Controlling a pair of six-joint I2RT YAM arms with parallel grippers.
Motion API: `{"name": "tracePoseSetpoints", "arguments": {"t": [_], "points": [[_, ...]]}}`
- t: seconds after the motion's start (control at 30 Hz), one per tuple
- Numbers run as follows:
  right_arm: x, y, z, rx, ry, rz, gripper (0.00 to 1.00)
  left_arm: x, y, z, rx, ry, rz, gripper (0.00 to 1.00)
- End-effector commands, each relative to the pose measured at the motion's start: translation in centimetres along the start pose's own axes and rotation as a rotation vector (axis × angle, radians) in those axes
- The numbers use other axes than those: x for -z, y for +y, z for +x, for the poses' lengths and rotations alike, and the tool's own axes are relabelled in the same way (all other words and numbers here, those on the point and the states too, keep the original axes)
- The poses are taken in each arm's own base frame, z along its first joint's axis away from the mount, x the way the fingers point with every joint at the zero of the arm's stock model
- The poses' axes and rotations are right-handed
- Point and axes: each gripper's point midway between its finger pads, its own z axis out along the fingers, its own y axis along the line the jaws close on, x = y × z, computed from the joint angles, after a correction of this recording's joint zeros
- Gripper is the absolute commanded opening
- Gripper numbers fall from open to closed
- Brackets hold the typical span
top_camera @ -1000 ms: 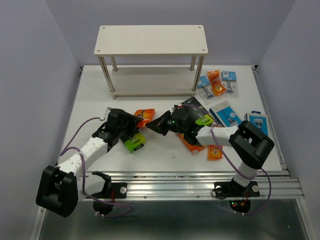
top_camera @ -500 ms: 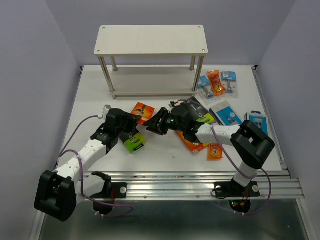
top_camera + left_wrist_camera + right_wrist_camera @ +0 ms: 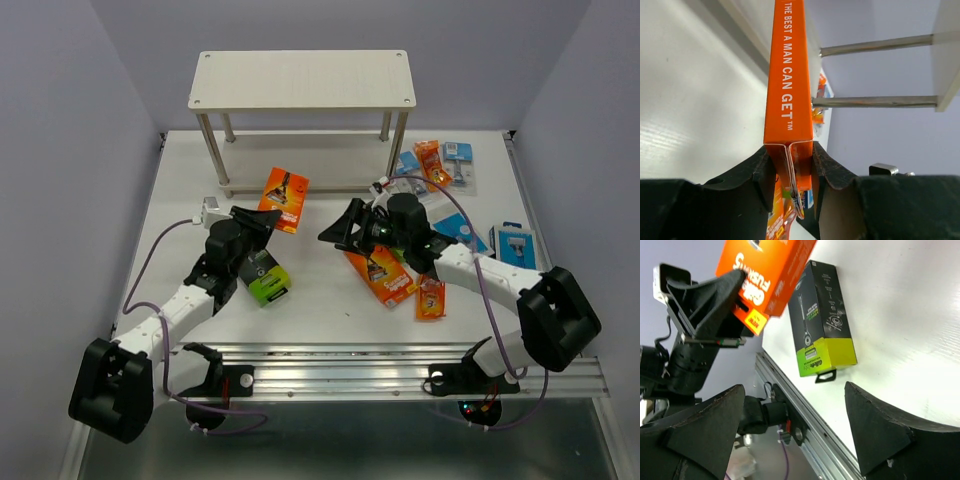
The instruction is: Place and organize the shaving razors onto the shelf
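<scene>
My left gripper [image 3: 266,217] is shut on an orange razor pack [image 3: 284,187], held upright on its edge above the table in front of the shelf [image 3: 300,80]. The left wrist view shows the orange pack [image 3: 789,100] pinched between both fingers [image 3: 827,165], with the shelf's posts [image 3: 875,101] beyond. My right gripper [image 3: 345,226] stands open and empty to the right of that pack. A black-and-lime razor box [image 3: 265,278] lies flat below the left gripper. In the right wrist view it is the black-and-lime box [image 3: 822,320], beyond the open gripper [image 3: 794,387].
Two orange packs [image 3: 380,272] [image 3: 430,298] lie under the right arm. Blue packs [image 3: 455,225] [image 3: 515,240] and a cluster of small blue and orange packs [image 3: 435,162] sit at the right. The table's metal front rail [image 3: 400,355] runs along the near edge.
The right gripper has opened, let go of the orange pack and drawn back to the right. The left gripper has closed on that pack and lifted it toward the shelf.
</scene>
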Motion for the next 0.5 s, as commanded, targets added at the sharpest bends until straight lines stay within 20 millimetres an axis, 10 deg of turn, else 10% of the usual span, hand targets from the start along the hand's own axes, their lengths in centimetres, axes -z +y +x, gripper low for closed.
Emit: {"name": "tracePoseSetpoints", "arguments": {"t": [0.0,0.47], "points": [[1.7,0.2,-0.5,0.145,0.004,0.032,0.87,0.6,-4.6,-2.1,0.009,-0.108,0.215,0.0],[3.0,-0.5,-3.4,0.194,-0.006,0.077,0.87,-3.1,-7.7,-6.0,0.028,-0.331,0.333,0.0]]}}
